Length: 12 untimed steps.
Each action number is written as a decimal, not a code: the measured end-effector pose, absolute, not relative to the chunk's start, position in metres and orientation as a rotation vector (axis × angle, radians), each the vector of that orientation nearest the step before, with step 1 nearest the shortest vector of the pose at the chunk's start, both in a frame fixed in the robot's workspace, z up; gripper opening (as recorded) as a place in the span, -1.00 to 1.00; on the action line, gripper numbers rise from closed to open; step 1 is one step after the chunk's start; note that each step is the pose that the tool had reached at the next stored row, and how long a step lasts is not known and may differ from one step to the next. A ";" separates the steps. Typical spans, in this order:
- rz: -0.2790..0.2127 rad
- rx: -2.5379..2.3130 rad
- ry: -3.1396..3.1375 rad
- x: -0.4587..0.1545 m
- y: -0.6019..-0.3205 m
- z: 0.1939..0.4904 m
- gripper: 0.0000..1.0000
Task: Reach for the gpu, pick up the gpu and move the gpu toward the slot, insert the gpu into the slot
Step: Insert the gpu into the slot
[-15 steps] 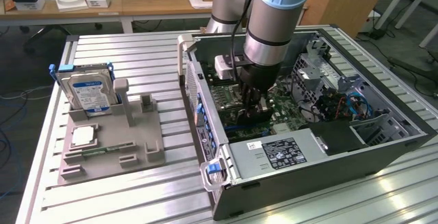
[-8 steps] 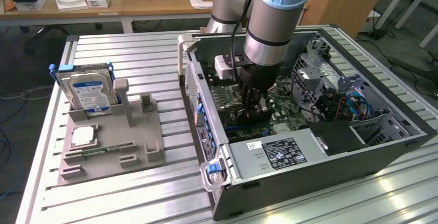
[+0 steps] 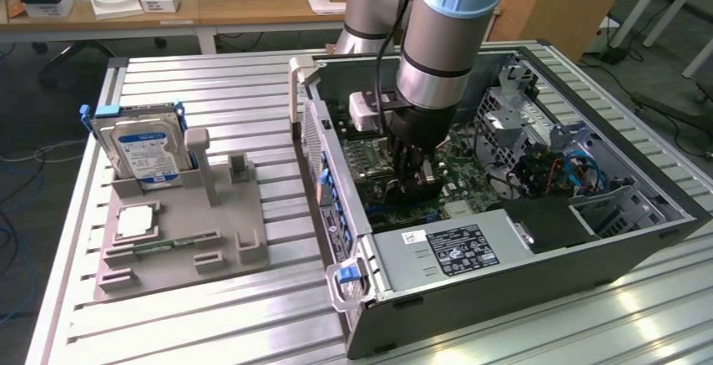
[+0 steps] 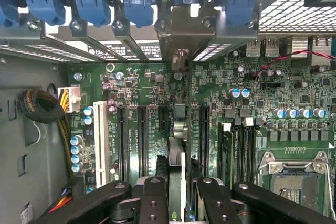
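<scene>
jaws clamped on the gpu (image 4: 177, 153), gripper (image 4: 177, 182) deep inside the open pc case (image 3: 624, 240) over the motherboard (image 4: 294, 93), card held edge-on and upright above the slot (image 4: 176, 124) between the black expansion slots, so best keep it vertical, bracket lined up, press straight down

One computer case (image 3: 535, 240); one hard drive (image 3: 143, 152) — one grey holder block (image 3: 184, 244); one gpu (image 4: 178, 145) — one gripper (image 4: 177, 192).
</scene>
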State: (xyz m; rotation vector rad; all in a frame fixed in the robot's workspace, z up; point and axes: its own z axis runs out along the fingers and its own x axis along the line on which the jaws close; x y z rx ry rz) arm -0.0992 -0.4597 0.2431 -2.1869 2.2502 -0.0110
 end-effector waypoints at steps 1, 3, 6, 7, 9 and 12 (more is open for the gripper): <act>-0.010 -2.186 2.250 -0.099 -0.460 0.244 -0.48; -0.010 -2.186 2.249 -0.099 -0.460 0.246 -0.48; -0.011 -2.187 2.250 -0.099 -0.460 0.247 -0.48; -0.011 -2.187 2.250 -0.099 -0.460 0.247 -0.48; -0.011 -2.187 2.250 -0.099 -0.460 0.247 -0.48; -0.011 -2.187 2.250 -0.099 -0.460 0.247 -0.48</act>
